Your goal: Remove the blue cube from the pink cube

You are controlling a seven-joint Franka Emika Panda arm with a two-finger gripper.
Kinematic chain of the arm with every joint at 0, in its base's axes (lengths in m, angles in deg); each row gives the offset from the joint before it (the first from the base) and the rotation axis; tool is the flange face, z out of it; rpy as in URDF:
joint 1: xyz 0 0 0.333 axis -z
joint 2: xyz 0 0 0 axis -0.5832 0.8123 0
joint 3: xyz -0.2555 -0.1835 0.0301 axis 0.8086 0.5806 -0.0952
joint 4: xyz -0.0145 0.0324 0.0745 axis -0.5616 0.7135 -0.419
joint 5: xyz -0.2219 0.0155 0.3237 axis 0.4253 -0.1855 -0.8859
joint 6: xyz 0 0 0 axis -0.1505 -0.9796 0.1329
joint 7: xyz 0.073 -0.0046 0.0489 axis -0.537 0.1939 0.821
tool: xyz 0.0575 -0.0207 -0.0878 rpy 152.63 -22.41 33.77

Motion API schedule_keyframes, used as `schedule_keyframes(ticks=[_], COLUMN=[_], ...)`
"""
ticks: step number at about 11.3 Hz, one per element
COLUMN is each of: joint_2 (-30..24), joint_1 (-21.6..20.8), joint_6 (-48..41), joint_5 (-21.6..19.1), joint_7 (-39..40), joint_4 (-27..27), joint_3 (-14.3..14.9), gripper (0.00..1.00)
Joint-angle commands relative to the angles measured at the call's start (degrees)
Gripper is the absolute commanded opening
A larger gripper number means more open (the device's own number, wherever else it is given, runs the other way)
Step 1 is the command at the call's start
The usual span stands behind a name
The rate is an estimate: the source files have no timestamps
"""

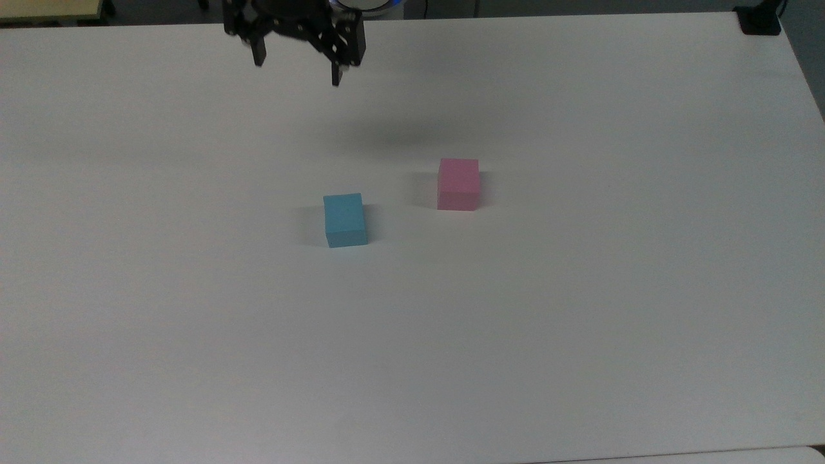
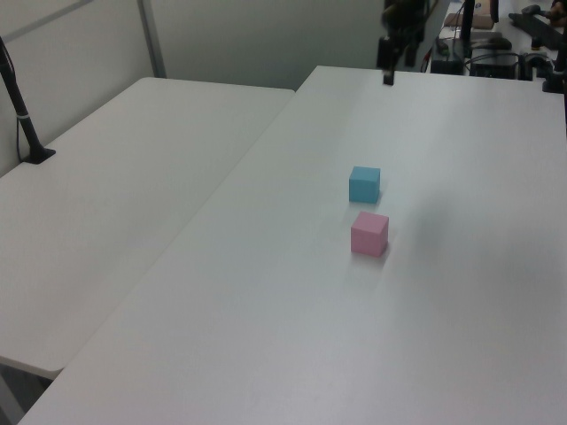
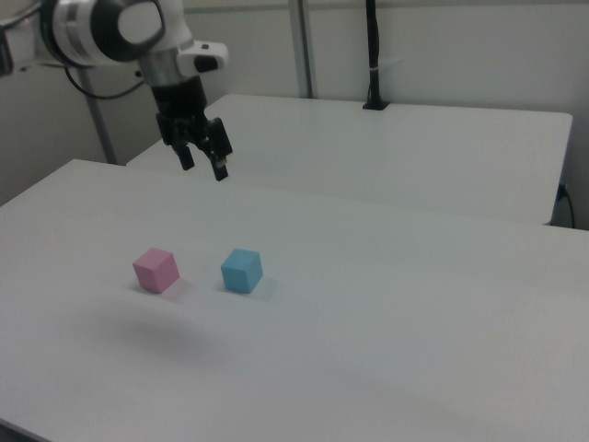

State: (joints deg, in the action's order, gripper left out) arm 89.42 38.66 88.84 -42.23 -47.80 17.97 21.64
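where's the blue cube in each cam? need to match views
Top view: the blue cube sits left of centre on the table, to the top view's left of the pink cube.
Left view: the blue cube is right of centre, just beyond the pink cube.
Right view: the blue cube is left of centre, to the right view's right of the pink cube.
Shared landmark: the pink cube, apart from it.
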Motion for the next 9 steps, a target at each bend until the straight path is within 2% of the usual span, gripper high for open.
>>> schedule_keyframes(ticks=[1, 2, 6, 9], joint_2=[-6.19, -7.85, -8.49, -8.66], joint_1=[-1.22, -1.14, 1.06, 1.41], joint_6=[-6.60, -8.18, -8.55, -8.38], joint_5=[-3.57, -3.84, -3.84, -3.84], joint_7=[-0.55, 0.06, 15.24, 17.47], joint_4=[2.21, 2.65, 2.22, 2.13], joint_3=[3.33, 3.42, 3.86, 3.86], gripper=[1.00, 1.00, 1.00, 1.00])
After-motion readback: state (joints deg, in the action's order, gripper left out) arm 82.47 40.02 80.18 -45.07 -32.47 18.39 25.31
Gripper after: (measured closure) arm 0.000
